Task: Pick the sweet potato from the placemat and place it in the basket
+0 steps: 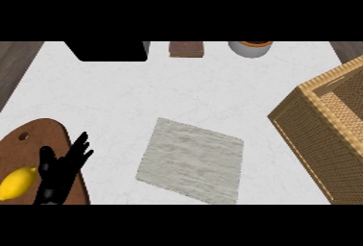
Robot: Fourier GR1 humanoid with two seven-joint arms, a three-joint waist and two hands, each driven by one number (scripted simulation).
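The grey placemat (191,161) lies bare at lower centre of the white worktop (177,86), turned like a diamond; the sweet potato shows nowhere. The wicker basket (312,125) stands at the right edge. At lower left, the left hand (60,170) rests with straight, spread fingers, holding nothing, over a wooden board (28,144) beside a lemon (18,182).
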